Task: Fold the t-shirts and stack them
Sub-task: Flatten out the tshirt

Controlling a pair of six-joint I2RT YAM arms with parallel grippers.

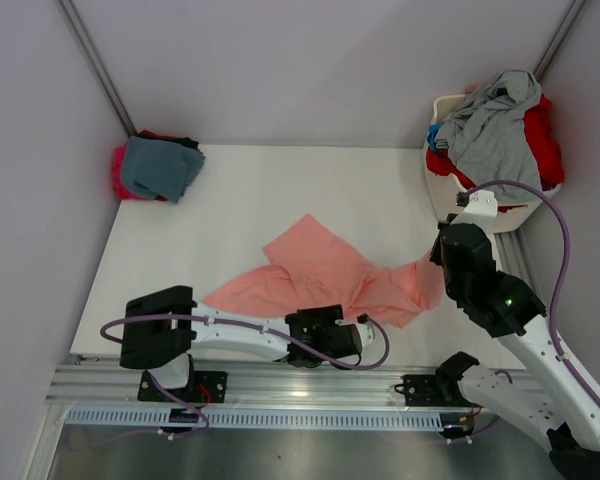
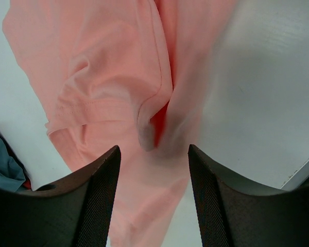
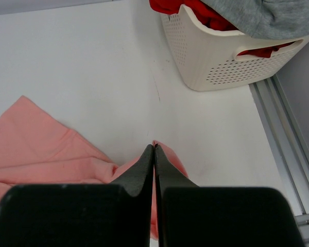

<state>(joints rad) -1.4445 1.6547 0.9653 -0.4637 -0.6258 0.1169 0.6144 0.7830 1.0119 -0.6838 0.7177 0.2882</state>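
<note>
Top external view shows the salmon-pink t-shirt (image 1: 320, 272) lying crumpled on the counter (image 1: 280, 190) by the middle of its near edge, its right end drawn up into the right hand (image 3: 154, 149), whose fingers are pinched together on the cloth. The left hand (image 2: 153, 152) hovers half-spread over the shirt's near folds, gripping nothing. A teal-blue t-shirt (image 1: 158, 168) tops a pile at the far left corner; a white laundry basket (image 3: 221, 62) holding a grey t-shirt (image 1: 490, 125) and a red t-shirt (image 1: 545, 140) stands at the far right corner.

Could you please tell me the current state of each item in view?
pink t-shirt: unfolded, crumpled on the table.
teal t-shirt: folded, atop the far-left stack.
basket: heaped with shirts.
left tool: open over the pink t-shirt.
right tool: shut on the pink t-shirt's edge.
</note>
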